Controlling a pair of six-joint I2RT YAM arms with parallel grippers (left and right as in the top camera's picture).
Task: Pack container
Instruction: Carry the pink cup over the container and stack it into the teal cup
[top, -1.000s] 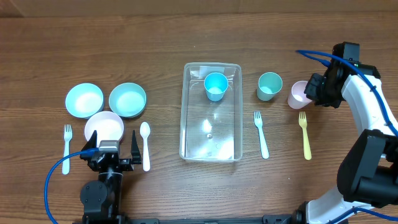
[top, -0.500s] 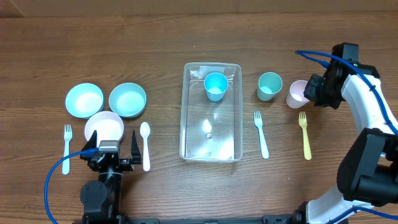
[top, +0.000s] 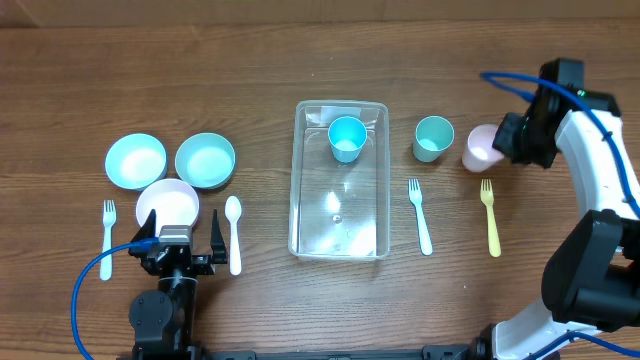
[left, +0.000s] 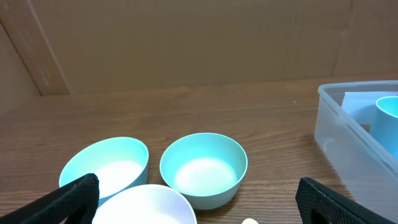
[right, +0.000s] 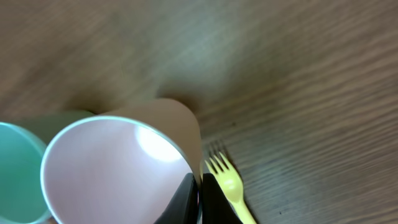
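A brown wooden surface (top: 260, 70) with dark, streaky grain running along its length fills the whole overhead view. Along the far edge of the surface stands a plain tan cardboard wall (left: 186, 43), creased by a slanting fold at its left end. Soft, even light falls on the surface, leaving only faint shadows on the wood.

The brown wood-grain table (top: 250, 60) bears a pink cup (top: 477, 150), teal cup (top: 433, 138), yellow fork (top: 491, 222) and clear container (top: 338, 215).
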